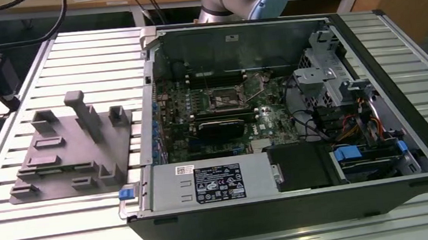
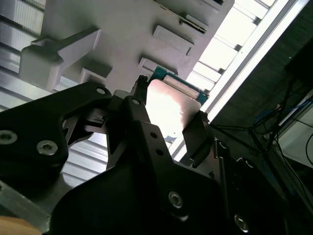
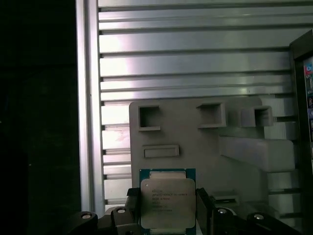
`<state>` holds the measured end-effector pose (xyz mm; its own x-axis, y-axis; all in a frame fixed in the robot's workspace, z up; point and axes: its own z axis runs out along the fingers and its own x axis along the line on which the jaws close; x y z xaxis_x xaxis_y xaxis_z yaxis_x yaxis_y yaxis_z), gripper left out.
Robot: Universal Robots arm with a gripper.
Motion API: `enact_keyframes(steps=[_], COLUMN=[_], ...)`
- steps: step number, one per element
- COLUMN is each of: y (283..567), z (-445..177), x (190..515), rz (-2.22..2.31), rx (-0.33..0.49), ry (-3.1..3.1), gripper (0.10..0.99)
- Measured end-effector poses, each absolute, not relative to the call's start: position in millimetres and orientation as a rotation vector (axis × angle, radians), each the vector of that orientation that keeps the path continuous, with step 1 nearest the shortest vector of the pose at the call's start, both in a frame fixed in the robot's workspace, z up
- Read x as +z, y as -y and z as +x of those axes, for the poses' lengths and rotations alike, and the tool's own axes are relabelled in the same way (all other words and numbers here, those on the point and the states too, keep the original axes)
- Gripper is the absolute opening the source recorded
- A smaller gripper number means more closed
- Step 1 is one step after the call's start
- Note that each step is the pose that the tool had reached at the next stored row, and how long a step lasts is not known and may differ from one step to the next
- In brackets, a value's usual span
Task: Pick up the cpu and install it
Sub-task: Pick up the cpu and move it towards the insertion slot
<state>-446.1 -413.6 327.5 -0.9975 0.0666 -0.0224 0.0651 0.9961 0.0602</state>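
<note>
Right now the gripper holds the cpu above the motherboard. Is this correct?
Not quite. The gripper does hold the cpu, but above the grey fixture, not above the motherboard. The first wrist view shows this: the fixture on the slatted table lies beneath the chip.

We see the arm (image 1: 219, 3) as a smooth silver-grey tube; a rounded light blue cap (image 1: 270, 3) closes its joint; the gripper (image 2: 171, 100) is matt black, built of angular plates with bevelled edges; small silver screws (image 2: 47, 146) with hex sockets dot those plates; its fingers (image 2: 195, 137) are black and blocky; in the first wrist view we find more bright round screw heads (image 3: 86, 216) on the black links.
</note>
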Motion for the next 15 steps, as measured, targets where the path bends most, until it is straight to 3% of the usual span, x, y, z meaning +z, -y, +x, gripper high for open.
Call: enact_keyframes(steps=[15], y=[413.6], z=[-446.1], x=[352.0], rz=[0.103], rx=[0.093], ry=[-3.114], gripper=[0.541])
